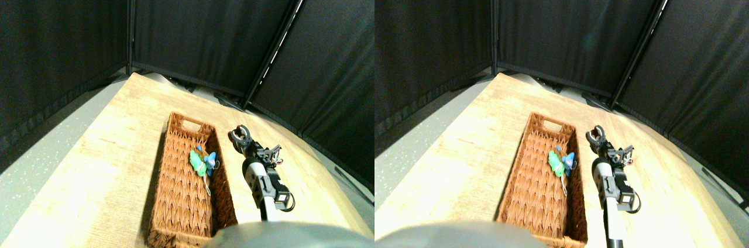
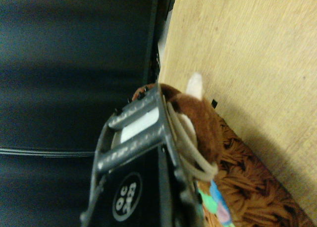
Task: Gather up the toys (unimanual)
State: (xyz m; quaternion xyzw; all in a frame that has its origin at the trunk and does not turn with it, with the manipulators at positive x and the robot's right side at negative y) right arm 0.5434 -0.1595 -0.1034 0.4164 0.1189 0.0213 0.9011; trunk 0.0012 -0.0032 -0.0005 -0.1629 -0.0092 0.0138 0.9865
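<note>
Black-grey two-jaw gripper [image 1: 239, 135] hovering over the pale wooden tabletop [image 1: 105, 160], just beside the long brown woven wicker basket [image 1: 175, 201] at its 3 o'clock rim, jaws clamped on a small brown-white plush toy [image 2: 200, 120] with looped white cord. Green and blue plush toys [image 1: 202, 161] lying together mid-basket, long axis roughly 11 to 5 o'clock, cord trailing toward 5.

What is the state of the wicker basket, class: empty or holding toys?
Holding toys. A green toy and a blue toy lie inside the basket, near its middle.
</note>
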